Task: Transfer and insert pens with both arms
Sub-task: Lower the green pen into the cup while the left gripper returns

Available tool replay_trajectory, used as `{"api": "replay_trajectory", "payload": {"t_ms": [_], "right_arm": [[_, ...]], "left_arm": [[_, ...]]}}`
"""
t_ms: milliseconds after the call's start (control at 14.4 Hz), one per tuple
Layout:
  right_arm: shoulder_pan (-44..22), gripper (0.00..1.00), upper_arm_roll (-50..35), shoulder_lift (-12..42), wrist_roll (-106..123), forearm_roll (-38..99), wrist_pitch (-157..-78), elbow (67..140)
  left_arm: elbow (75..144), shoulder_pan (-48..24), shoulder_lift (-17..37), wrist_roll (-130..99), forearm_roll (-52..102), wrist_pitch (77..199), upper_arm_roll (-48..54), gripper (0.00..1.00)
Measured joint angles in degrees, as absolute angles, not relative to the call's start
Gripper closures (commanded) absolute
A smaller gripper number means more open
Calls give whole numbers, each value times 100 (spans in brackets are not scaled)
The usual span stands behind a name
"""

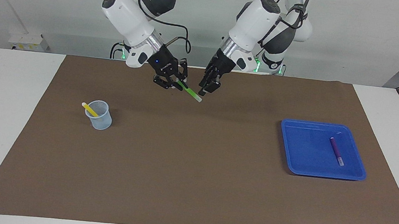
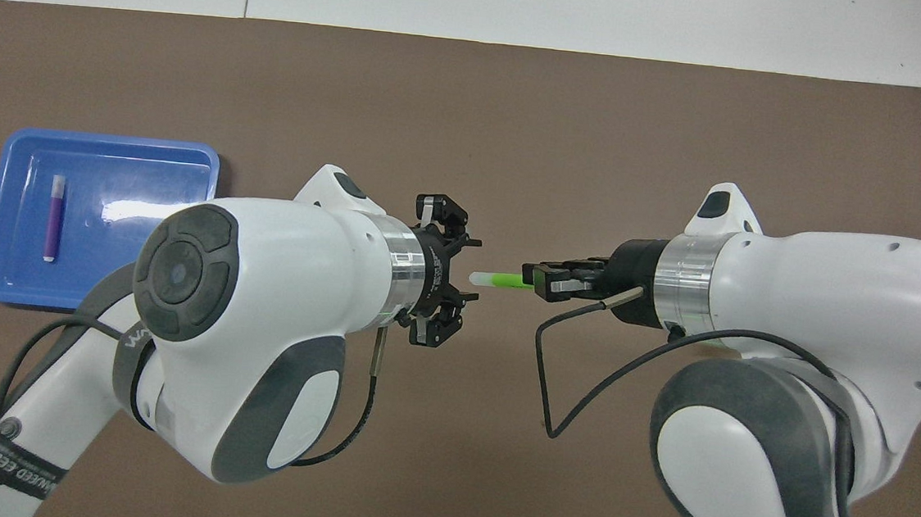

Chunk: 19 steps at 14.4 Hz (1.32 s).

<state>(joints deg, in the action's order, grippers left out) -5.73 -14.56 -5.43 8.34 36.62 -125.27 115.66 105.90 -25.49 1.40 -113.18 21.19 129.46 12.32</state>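
The green pen [image 1: 191, 93] hangs over the mat between the two arms, and my right gripper [image 1: 179, 83] is shut on its coloured end. Its pale cap end points toward my left gripper [image 1: 206, 89], which is open and a short way clear of it. Seen from overhead, the green pen [image 2: 500, 280] sticks out of the right gripper [image 2: 538, 281] toward the spread left gripper [image 2: 468, 269]. The yellow pen [image 1: 90, 109] leans in a clear cup [image 1: 101, 121]. The purple pen [image 1: 336, 150] [image 2: 53, 218] lies in the blue tray [image 1: 302, 152].
A brown mat [image 1: 193, 170] covers most of the white table. The blue tray [image 2: 146, 184] sits toward the left arm's end and the cup toward the right arm's end. From overhead the right arm hides the cup.
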Motion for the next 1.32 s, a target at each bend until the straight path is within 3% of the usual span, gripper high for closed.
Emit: {"api": "replay_trajectory", "payload": {"t_ms": [416, 901, 1317], "right_arm": [[-425, 100, -1443, -536, 859, 2562, -12418, 11569], [59, 100, -1426, -535, 912, 863, -12002, 11567], [411, 100, -1419, -538, 918, -177, -11758, 11564]], "left_arm": [[10587, -1872, -40, -10414, 2088, 12105, 1214, 0], [10577, -250, -310, -7174, 1785, 10536, 1173, 0], [10535, 808, -327, -6658, 1674, 10643, 1164, 0]]}}
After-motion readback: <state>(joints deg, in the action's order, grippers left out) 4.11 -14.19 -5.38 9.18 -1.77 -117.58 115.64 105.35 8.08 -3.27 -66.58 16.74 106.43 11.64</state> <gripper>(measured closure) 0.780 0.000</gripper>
